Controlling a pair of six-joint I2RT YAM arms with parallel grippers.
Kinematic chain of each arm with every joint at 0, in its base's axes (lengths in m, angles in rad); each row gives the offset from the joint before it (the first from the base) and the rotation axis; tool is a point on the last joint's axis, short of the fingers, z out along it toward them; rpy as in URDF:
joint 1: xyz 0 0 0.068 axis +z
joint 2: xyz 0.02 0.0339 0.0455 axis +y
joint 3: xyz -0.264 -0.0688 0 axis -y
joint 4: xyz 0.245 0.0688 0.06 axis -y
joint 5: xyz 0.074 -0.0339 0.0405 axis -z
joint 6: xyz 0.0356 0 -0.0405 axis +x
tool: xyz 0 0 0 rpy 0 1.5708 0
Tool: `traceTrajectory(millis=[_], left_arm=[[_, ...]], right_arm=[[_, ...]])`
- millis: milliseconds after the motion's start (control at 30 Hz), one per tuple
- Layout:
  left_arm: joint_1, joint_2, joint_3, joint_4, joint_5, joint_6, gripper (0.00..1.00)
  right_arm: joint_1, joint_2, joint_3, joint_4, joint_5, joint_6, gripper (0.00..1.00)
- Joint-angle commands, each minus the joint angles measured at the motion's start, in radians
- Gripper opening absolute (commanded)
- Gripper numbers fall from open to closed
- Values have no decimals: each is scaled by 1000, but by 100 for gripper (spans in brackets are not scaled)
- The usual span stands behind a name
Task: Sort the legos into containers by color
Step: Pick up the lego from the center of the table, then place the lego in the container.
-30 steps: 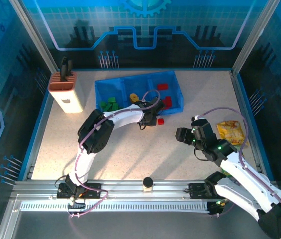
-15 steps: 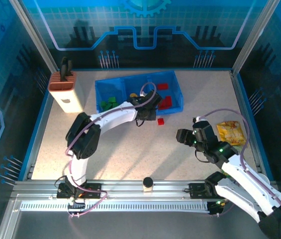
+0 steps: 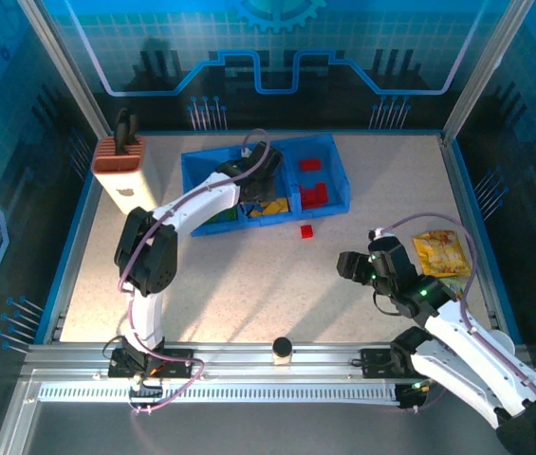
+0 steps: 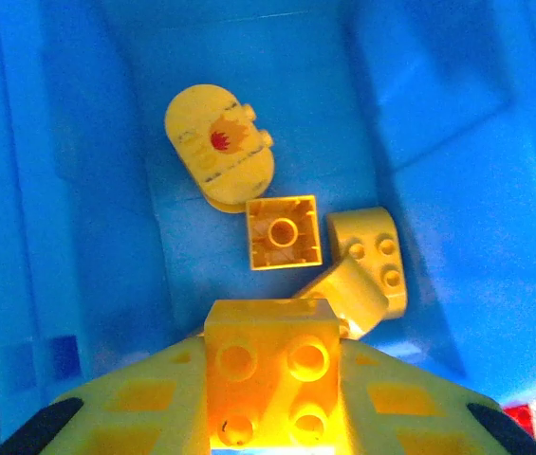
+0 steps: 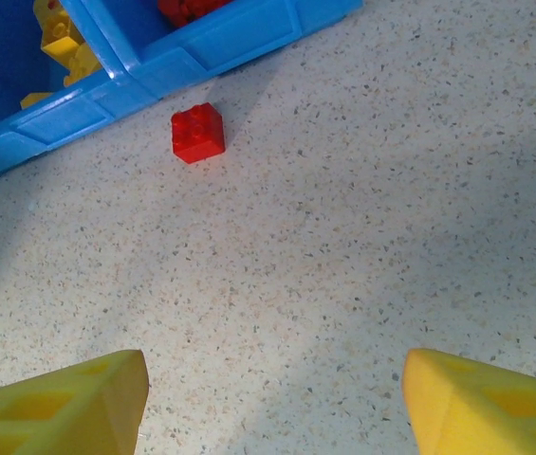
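left claw (image 4: 268, 417), clenched on a yellow brick (image 4: 269, 351), has moved over the middle bin (image 4: 78, 209).
you have left the worktop (image 3: 249, 284) for the tray (image 5: 239, 38) by the far edge; the drop comes next. one red brick (image 5: 197, 132) waits beside it; right claw (image 5: 272, 398) hangs released.

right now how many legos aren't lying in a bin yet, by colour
red: 1, the red brick loose on the table in front of the tray
yellow: 1, the yellow brick gripped in the left fingers above the middle bin
green: 0
total: 2
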State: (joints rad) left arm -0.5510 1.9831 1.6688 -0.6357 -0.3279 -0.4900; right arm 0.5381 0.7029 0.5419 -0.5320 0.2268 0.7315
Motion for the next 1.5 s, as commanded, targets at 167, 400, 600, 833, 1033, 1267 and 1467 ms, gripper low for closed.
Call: traceTrajectory(millis=[167, 400, 600, 833, 1033, 1267, 1467], left_arm=[[2, -10, 8, -19, 26, 31, 45], [3, -99, -33, 8, 32, 39, 58], [-11, -242, -157, 62, 36, 33, 57], [-48, -472, -414, 189, 67, 50, 57], [-88, -736, -682, 323, 72, 83, 58], [-108, -953, -900, 340, 77, 53, 58], [-135, -1071, -1019, 289, 50, -14, 57]], right_arm=[[23, 4, -3, -8, -1, 19, 72], [35, 63, 6, 31, -19, 17, 73], [48, 135, 36, 57, -25, -4, 74], [54, 280, 92, 108, -48, -54, 75], [49, 482, 204, 135, -60, -136, 76], [23, 788, 413, 102, -121, -222, 77], [16, 986, 558, 70, -88, -262, 76]])
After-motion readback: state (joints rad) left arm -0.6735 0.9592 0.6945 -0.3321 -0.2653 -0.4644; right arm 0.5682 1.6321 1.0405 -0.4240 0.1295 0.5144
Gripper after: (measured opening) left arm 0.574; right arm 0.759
